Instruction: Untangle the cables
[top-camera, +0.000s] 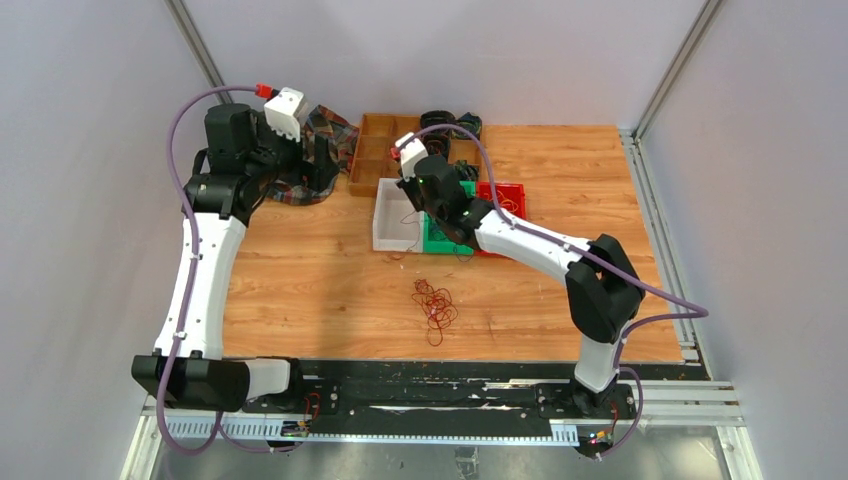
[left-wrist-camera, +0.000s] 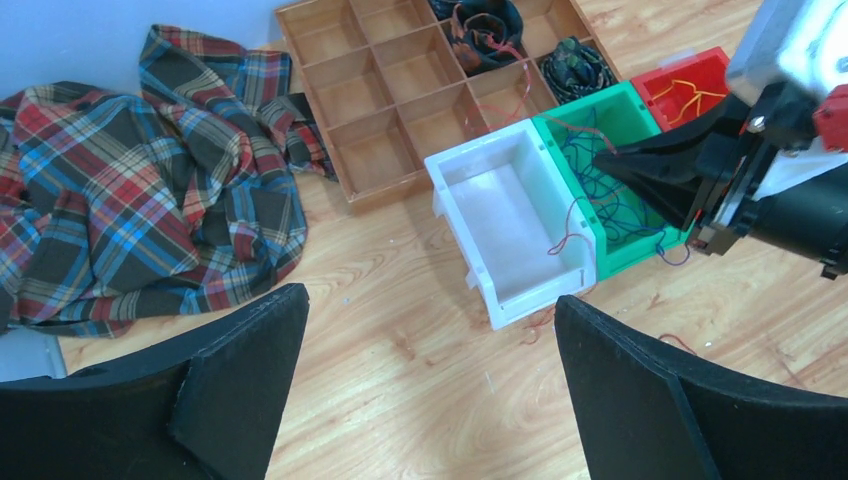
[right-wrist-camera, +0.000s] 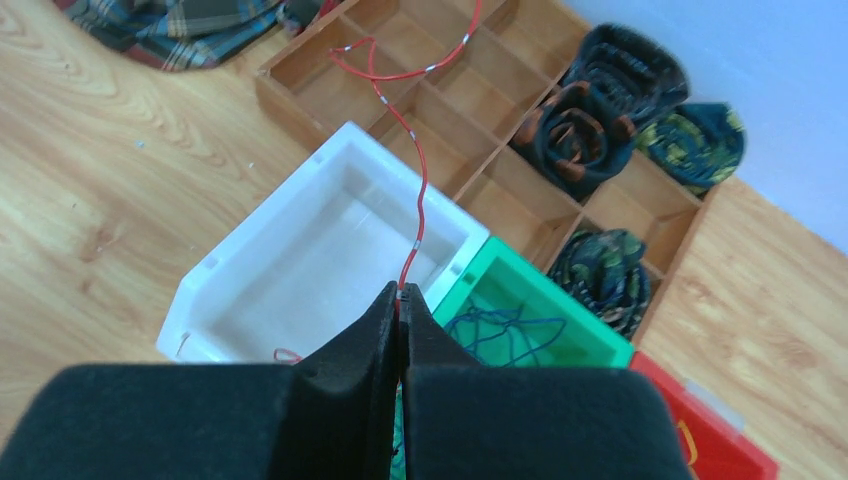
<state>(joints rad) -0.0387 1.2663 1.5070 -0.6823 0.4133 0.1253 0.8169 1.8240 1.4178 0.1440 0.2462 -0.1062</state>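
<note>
A loose tangle of red cables (top-camera: 435, 303) lies on the wooden table in front of the bins. My right gripper (right-wrist-camera: 401, 296) is shut on a thin red cable (right-wrist-camera: 420, 205) and holds it above the edge between the white bin (right-wrist-camera: 300, 270) and the green bin (right-wrist-camera: 560, 305). The cable runs up and away over the wooden tray. Blue cables (right-wrist-camera: 505, 325) lie in the green bin, and yellow cables (left-wrist-camera: 690, 92) lie in the red bin (left-wrist-camera: 700, 70). My left gripper (left-wrist-camera: 430, 325) is open and empty above bare table, next to the plaid cloth.
A plaid cloth (left-wrist-camera: 130, 190) lies bunched at the back left. A wooden divided tray (left-wrist-camera: 390, 100) stands behind the bins, with dark rolled items (right-wrist-camera: 590, 110) in its far compartments. The white (top-camera: 395, 215), green (top-camera: 438, 240) and red (top-camera: 505, 198) bins stand side by side.
</note>
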